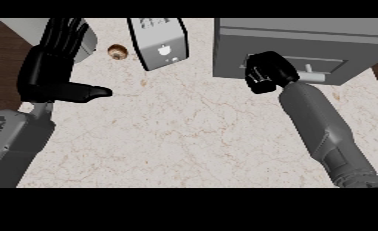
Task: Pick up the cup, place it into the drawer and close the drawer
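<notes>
A grey drawer unit (295, 30) stands at the counter's back right. Its drawer front (325, 57) looks flush with the box, and a pale handle bar (314, 77) runs along its lower part. My right hand (267, 72) is shut, fingers curled, and rests against the left part of that front, hiding the handle's left end. I cannot tell whether it grips the bar. No cup shows anywhere; the inside of the drawer is hidden. My left hand (48, 70) is open at the far left, fingers up and thumb pointing right, resting away from the drawer.
A grey box-like object (159, 42) with a pale logo leans at the back centre. A small round brown thing (117, 51) lies to its left. A pale grey object (85, 40) sits behind my left hand. Dark floor (11, 50) shows past the counter's left edge.
</notes>
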